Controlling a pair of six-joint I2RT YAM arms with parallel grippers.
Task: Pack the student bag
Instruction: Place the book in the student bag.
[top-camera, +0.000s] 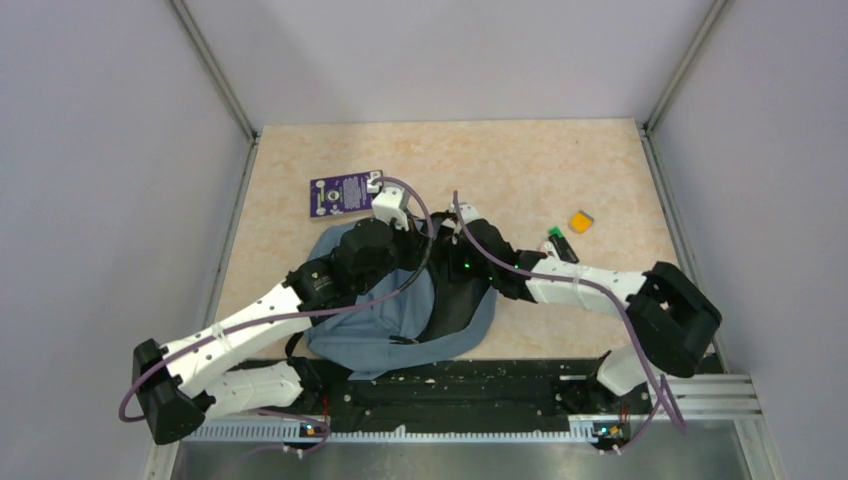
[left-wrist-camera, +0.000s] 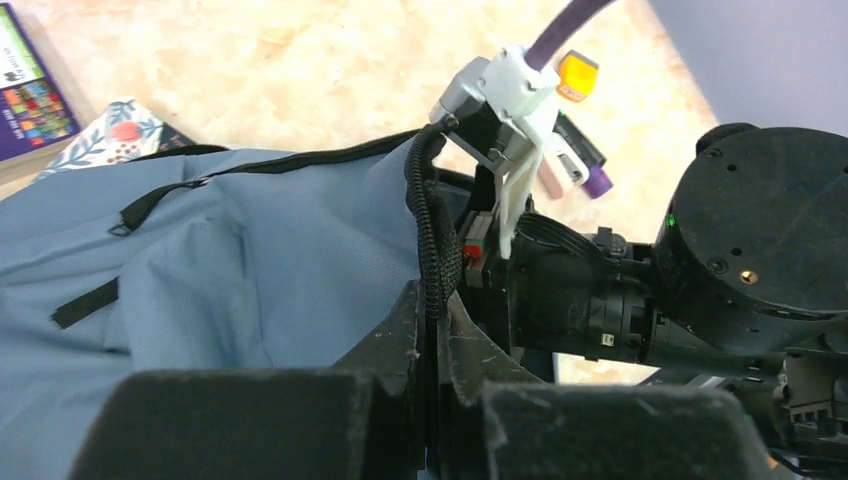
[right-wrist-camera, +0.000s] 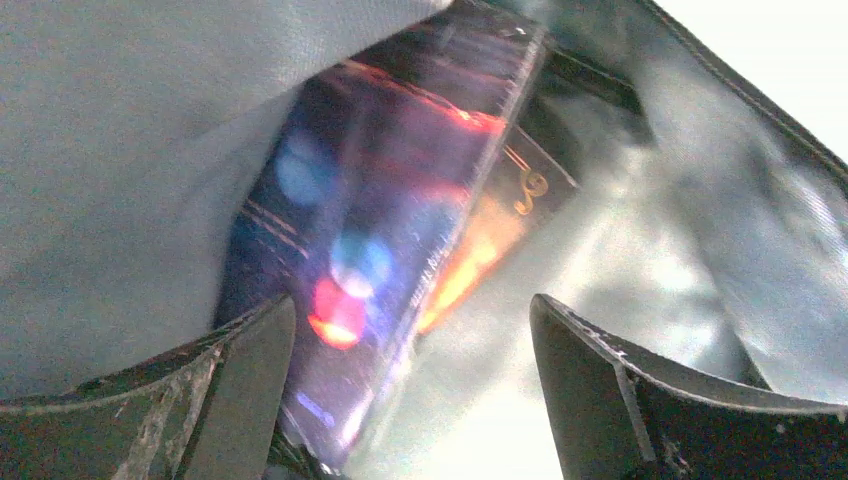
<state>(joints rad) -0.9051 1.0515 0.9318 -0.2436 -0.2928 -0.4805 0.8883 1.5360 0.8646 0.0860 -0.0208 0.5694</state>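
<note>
**A:** Where is the student bag (top-camera: 380, 340) sitting?

**B:** It's lying on the table (top-camera: 520, 170) at the near edge. The left jaws are clamping shut on its black zipper rim (left-wrist-camera: 428, 250), holding the mouth up.

**A:** And the right jaws?

**B:** They're standing wide apart inside the bag, gripping nothing. A dark glossy book (right-wrist-camera: 400, 180) is resting against the lining, so one thing seems packed.

**A:** What's left?

**B:** Farther out, a small green-and-black item (top-camera: 560, 246), an orange block (top-camera: 581, 221) and a purple book (top-camera: 345, 194) are lying outside, waiting.

The student bag (top-camera: 385, 345) shows grey-blue with black zipper trim, on a mottled beige worktop (top-camera: 520, 165). A booklet (top-camera: 342, 194) is deep purple; a small block (top-camera: 581, 221) is orange-yellow.
</note>
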